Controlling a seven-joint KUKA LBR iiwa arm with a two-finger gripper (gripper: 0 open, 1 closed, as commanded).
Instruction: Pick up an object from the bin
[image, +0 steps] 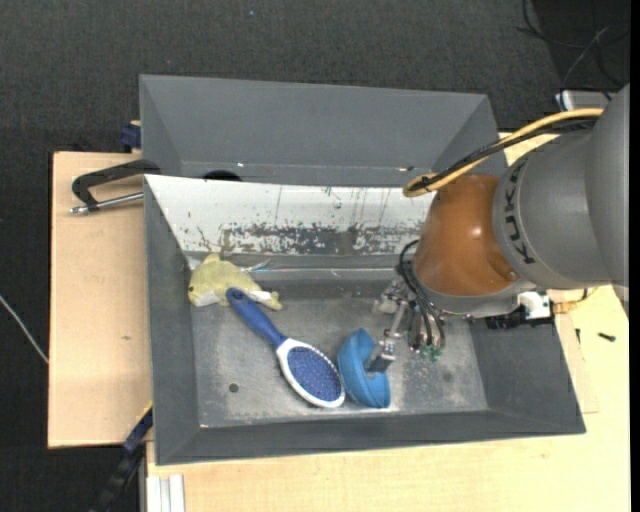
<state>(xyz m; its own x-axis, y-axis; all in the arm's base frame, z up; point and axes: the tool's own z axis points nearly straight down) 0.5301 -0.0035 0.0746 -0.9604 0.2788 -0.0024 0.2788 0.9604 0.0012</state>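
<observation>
Grey metal bin, scuffed floor. Pale yellow soft lumpy toy at far left. Blue-handled brush with white oval head lies diagonally, handle end by the toy. Blue rounded plastic piece just right of the brush head.

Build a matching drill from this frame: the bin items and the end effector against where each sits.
Things:
1. brush
2. yellow toy
3. blue lump
4. end effector

Places:
A. front, right beside the brush head
B. back left of the floor
C. rightmost of the four
D. diagonal across the middle

Pairs: 1-D, 2-B, 3-A, 4-C
</observation>
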